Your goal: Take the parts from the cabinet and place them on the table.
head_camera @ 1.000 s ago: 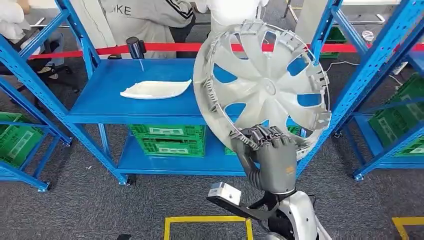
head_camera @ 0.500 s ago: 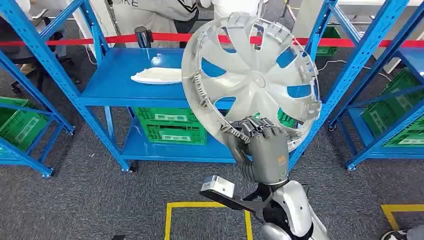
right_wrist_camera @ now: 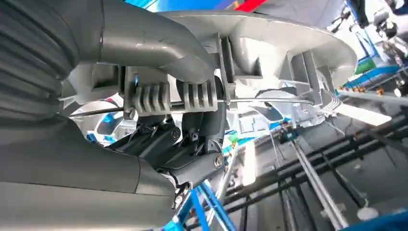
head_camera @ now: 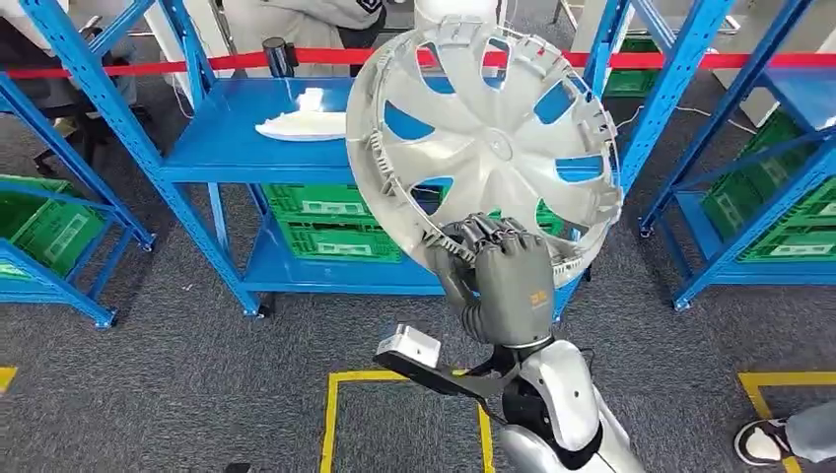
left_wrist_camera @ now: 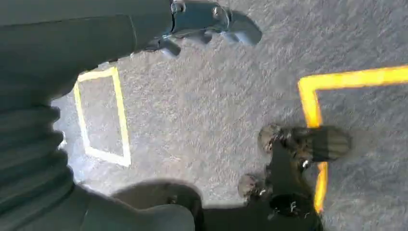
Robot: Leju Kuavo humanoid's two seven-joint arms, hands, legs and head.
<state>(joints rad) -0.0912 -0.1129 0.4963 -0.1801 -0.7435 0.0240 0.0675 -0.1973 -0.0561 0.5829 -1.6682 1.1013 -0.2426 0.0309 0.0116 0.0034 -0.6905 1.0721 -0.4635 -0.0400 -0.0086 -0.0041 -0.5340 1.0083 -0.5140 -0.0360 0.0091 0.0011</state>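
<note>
Presently we record the right hand (head_camera: pixel 511 281) clasping the lower rim of a large silver-grey plastic wheel cover (head_camera: pixel 488 148), the dark fingers (head_camera: pixel 480 236) hooked over the edge and the thumb on the far side. The cover is held upright in the air, tilted slightly, with its ribbed inner face and clip tabs turned toward the robot; it stands in front of the blue metal shelving rack (head_camera: pixel 227 163) and touches no shelf. In the right wrist view we see the thick grey thumb (right_wrist_camera: pixel 159 45) pressed along the cover's rim (right_wrist_camera: pixel 269 29), with the darker fingers (right_wrist_camera: pixel 192 120) curled behind the ribbed clips.

On the rack's upper shelf lies a flat white moulded plastic part (head_camera: pixel 301 126), well to the left of the cover. Green plastic crates (head_camera: pixel 330 232) sit on the lower shelf. Yellow floor tape (head_camera: pixel 394 379) marks a box on the grey carpet beneath the arm.

The left hand (left_wrist_camera: pixel 207 24) hangs over the carpet with nothing in it; its fingers are spread open. A person's shoe (head_camera: pixel 764 441) shows at the lower right edge of the head view.
</note>
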